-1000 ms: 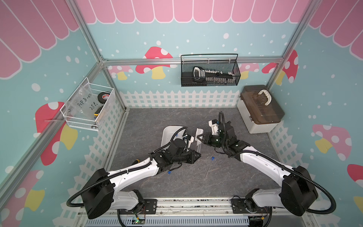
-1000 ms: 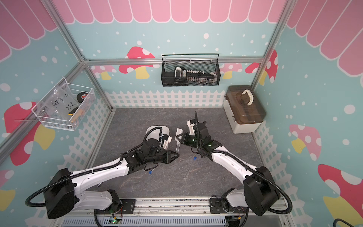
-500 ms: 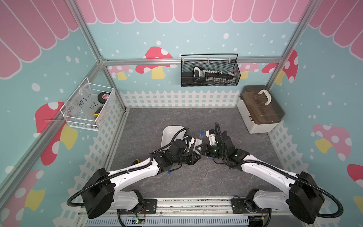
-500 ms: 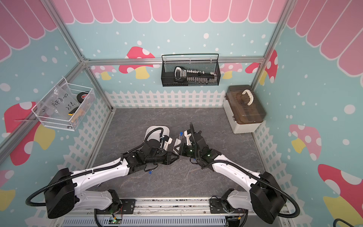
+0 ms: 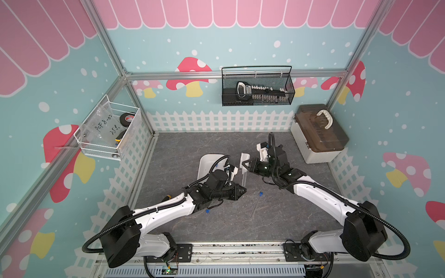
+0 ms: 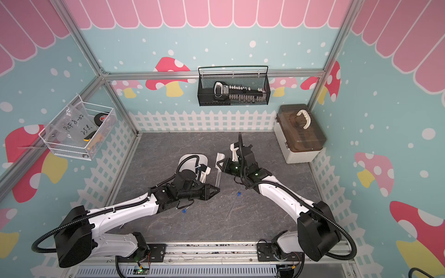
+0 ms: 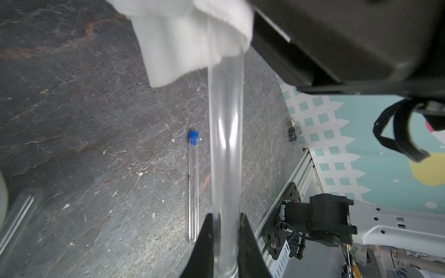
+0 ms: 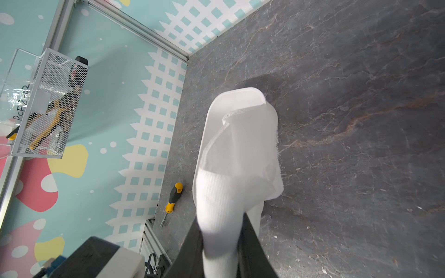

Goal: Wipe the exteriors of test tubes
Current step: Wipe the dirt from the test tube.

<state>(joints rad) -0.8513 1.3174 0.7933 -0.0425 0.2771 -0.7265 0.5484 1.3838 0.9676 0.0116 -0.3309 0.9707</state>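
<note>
Dark grey stone-veined mat (image 5: 183,149) floors a pastel mushroom-print cell. Nearest the robot, well clear of the white rounded-rectangle plastic tray (image 5: 204,160), a thin clear test tube w/ small blue cap (image 5: 256,205) lies loose. A 2nd blue cap (image 5: 207,211) peeks from under the left arm, tube body hidden. Closer to the tray, black left gripper (image 5: 243,190) is clamped hard on one end of a long clear held test tube (image 7: 225,144), lifted off the mat and pointing away along the tray's right side. Its far end vanishes into a folded white ribbed cloth (image 8: 224,192), which black right gripper (image 8: 220,222) pinches btw part-open jaws just right of the tray; can't tell whether the tube sits btw those pads. Reads as a wipe stroke in hand. To do it well: left holds firm, right squeezes only enough for fabric to hug the wall, then draws straight along the tube axis, no sideways bending. Roll the tube btw passes so all round gets covered, incl. the gripped end after a regrip. Tube: glossy, slick, rigid, round section, so it may slip or twist. Cloth: soft knit, fuzzy edge, drapes, should conform. Tray: smooth matte, raised rim. Mat: flat, lint-specked. Beyond the tray, a white box w/ brown translucent lid (image 5: 320,134) and a black wire-mesh basket (image 5: 257,91) on the back wall.
</note>
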